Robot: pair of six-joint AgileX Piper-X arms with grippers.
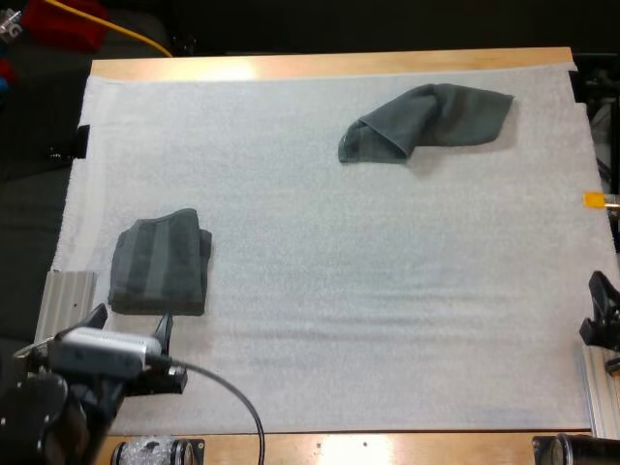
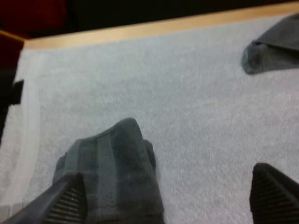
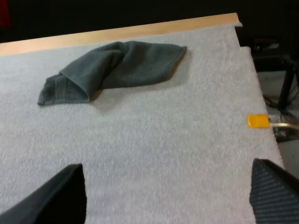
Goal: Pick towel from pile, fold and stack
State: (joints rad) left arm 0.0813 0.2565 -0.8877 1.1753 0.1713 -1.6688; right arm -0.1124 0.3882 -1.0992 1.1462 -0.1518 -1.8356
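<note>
Grey-green cloth lies in two spots on the white mat of the wooden desk. Seen from above, a folded towel sits at about 8 o'clock. A crumpled towel lies at about 1 o'clock, well apart from it, near the far edge. The left claw hovers at 7 o'clock, just beside the folded towel's near edge, spread wide. Neither finger is brushing the cloth. The right claw sits at 4 o'clock by the mat's edge, its fingers apart with nothing between them.
</note>
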